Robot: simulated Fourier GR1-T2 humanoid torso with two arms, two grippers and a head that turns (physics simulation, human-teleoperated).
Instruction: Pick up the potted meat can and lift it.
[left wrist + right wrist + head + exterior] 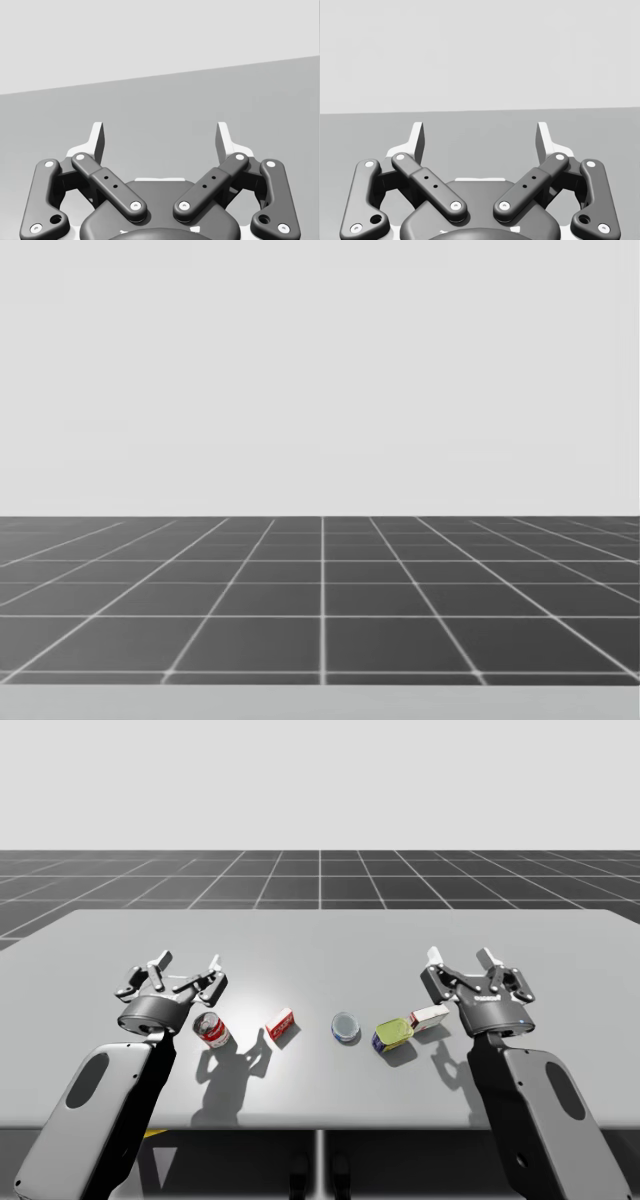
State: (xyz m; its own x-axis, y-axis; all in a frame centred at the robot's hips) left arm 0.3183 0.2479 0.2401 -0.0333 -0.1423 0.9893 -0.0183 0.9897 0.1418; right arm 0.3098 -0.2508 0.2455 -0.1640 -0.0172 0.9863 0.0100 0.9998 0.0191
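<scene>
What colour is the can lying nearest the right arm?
The can is yellow with a blue side, best in the high view.

Our left arm enters from the lower left, forearm slanting up and inward. The left gripper points away from our torso, its fingers spread wide. Our right arm mirrors this from the lower right. The right gripper points forward too, jaws gaping just as wide. The two grippers sit well apart, roughly level.
</scene>
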